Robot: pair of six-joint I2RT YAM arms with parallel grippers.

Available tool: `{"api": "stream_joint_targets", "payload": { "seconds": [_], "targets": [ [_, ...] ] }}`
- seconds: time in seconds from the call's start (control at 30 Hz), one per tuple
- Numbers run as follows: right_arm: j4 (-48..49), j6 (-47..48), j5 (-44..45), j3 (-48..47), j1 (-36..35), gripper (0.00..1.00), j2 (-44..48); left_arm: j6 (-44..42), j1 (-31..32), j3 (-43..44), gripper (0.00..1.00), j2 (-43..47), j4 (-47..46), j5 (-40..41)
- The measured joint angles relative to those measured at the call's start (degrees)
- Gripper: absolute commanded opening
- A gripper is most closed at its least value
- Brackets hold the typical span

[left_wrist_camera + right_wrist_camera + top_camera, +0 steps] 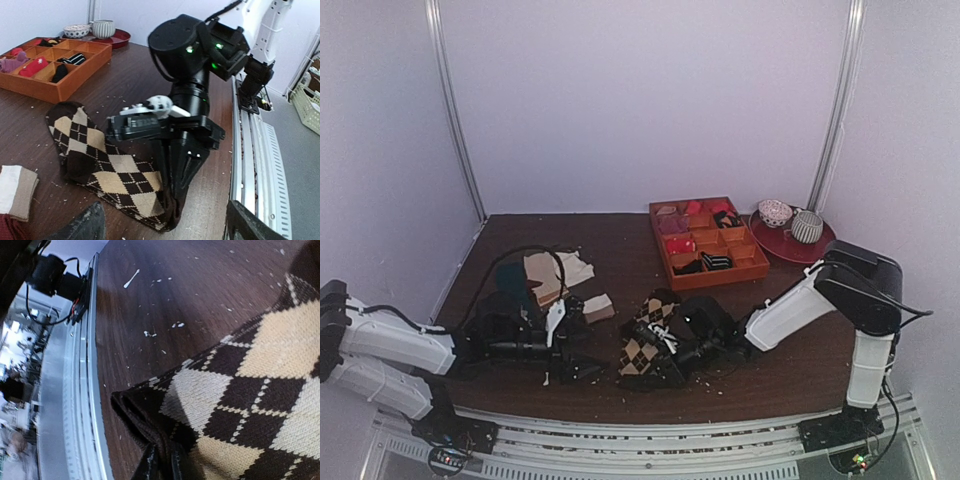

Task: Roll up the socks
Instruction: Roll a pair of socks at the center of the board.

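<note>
The dark wooden table (620,240) carries the argyle socks (100,165) flat near the middle of its near edge. The right gripper (161,460) is clenched on their dark end, close to that edge. The left gripper (165,225) sits just beside them, its fingers released wide.

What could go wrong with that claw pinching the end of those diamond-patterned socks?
The right gripper pinches only the dark edge of the argyle socks, so the fabric may slip free. That end lies close to the table's near edge, so the socks might drift off it.
</note>
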State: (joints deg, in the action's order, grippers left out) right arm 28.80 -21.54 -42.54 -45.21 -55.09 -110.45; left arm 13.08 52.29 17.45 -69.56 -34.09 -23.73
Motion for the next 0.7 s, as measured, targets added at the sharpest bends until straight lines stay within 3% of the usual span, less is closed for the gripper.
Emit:
{"api": "stream_joint_targets", "payload": {
  "seconds": [0.23, 0.57, 0.7],
  "targets": [
    [-2.05, -10.08, -6.08, -1.27, 3.02, 0.09, -1.6, -2.32, 2.01, 1.14, 0.78, -11.45, -3.5, -6.56],
    [-6.01, -11.47, -7.34, -2.89, 3.61, 0.08, -1.9, -2.49, 2.91, 2.75, 0.8, -24.72, -11.69, -8.59],
    [-5.97, -11.56, -7.43, -2.82, 3.65, 0.08, -1.9, -2.93, 3.23, 4.26, 0.65, -26.16, -14.58, -8.31]
  ]
}}
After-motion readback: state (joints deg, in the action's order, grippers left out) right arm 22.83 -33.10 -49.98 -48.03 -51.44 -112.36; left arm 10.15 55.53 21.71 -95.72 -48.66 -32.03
